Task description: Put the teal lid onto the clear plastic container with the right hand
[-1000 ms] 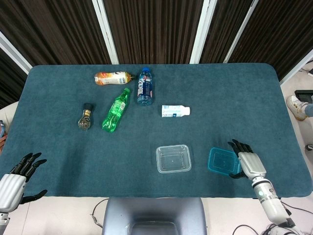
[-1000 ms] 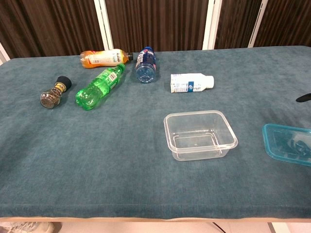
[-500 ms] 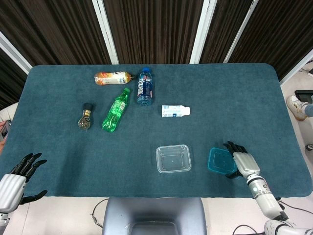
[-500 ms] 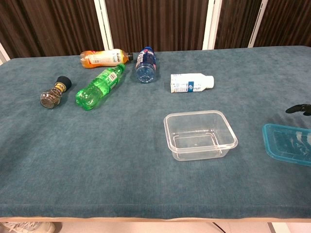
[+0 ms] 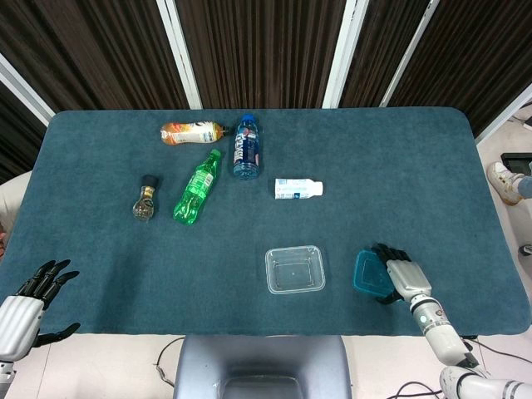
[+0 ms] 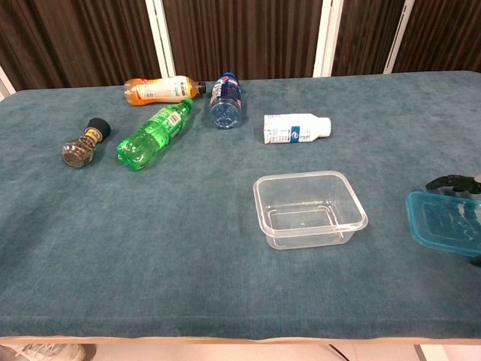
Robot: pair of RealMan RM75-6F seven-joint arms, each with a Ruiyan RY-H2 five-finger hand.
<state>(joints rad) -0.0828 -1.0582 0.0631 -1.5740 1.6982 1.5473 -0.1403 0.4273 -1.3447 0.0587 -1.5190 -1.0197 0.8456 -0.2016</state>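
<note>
My right hand's fingers (image 5: 384,253) lay spread over the teal lid (image 5: 368,272) — whether they gripped it, I couldn't tell. The lid sat flat on the table (image 5: 399,183), just right of the clear plastic container (image 5: 294,268). My left hand (image 5: 25,304) hung open off the near-left corner.
</note>
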